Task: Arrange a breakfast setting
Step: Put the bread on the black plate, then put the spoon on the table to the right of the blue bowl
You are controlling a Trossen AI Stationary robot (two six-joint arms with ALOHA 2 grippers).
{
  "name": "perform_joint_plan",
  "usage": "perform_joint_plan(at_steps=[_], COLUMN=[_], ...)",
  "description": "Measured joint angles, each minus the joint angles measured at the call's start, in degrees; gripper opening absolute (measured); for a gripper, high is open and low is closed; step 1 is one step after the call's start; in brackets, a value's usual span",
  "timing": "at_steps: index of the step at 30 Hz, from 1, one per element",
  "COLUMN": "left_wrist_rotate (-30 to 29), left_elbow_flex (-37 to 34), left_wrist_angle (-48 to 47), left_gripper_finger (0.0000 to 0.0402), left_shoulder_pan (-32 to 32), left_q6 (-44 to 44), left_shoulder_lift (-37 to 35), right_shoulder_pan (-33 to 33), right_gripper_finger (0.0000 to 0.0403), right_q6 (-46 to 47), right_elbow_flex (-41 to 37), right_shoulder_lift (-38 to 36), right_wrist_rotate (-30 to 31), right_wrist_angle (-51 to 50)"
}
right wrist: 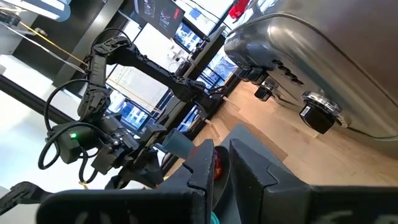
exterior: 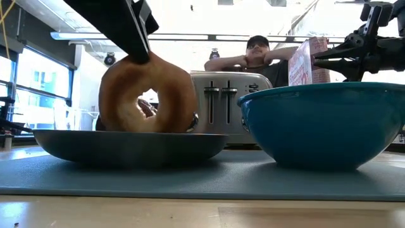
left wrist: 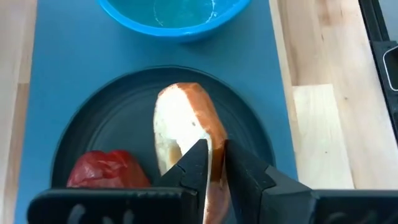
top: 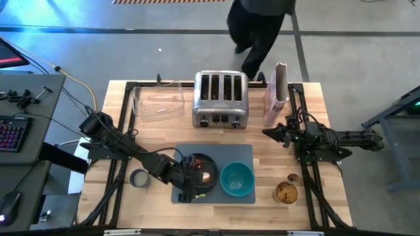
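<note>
A tan bagel-like ring (left wrist: 186,124) stands on edge in the dark grey round plate (left wrist: 118,118), and my left gripper (left wrist: 214,149) is shut on it. A dark-red food lump (left wrist: 107,169) lies on the plate beside it. The plate and the teal bowl (top: 236,179) sit on the grey mat (top: 213,152). The bowl looks empty in the left wrist view (left wrist: 174,15). My right gripper (top: 271,134) waits shut above the table's right side, by the cereal bag (top: 275,95). The spoon is out of view. My left gripper pinches the ring's upper rim (left wrist: 212,132) between its two fingers, one on each flat face. The fingers (exterior: 140,44) come from above, slanting down. The ring stands upright on edge, and its lower edge (exterior: 149,128) dips behind the plate's rim (exterior: 76,140).
The chrome toaster (top: 220,98) stands behind the mat, with a clear container (top: 157,101) to its left. A small grey round thing (top: 139,178) lies left of the mat and a brown round thing (top: 285,192) lies right of the bowl. A person (exterior: 259,57) stands beyond the far edge.
</note>
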Motion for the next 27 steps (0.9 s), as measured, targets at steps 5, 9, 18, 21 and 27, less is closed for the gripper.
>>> perform_joint_plan(at_steps=[5, 9, 18, 21, 27], left_wrist_rotate=[0.1, 0.2, 2.2, 2.2, 2.2], left_elbow_flex=[0.0, 0.0, 0.0, 0.0, 0.0], left_wrist_angle=[-0.2, -0.2, -0.3, -0.3, -0.2], left_gripper_finger=[0.0066, 0.0081, 0.0097, 0.0097, 0.0097], left_shoulder_pan=[0.4, 0.5, 0.5, 0.5, 0.5], left_q6=[-1.3, -1.4, -1.4, -1.6, -2.3], left_shoulder_lift=[0.0, 0.0, 0.0, 0.0, 0.0], right_shoulder_pan=[0.0, 0.0, 0.0, 0.0, 0.0], right_gripper_finger=[0.0037, 0.0037, 0.0037, 0.0037, 0.0037], right_q6=[0.0, 0.0, 0.0, 1.2, 3.2], right_elbow_flex=[0.0, 0.0, 0.0, 0.0, 0.0], right_shoulder_lift=[0.0, 0.0, 0.0, 0.0, 0.0], right_wrist_rotate=[0.0, 0.0, 0.0, 0.0, 0.0], right_wrist_angle=[0.0, 0.0, 0.0, 0.0, 0.0])
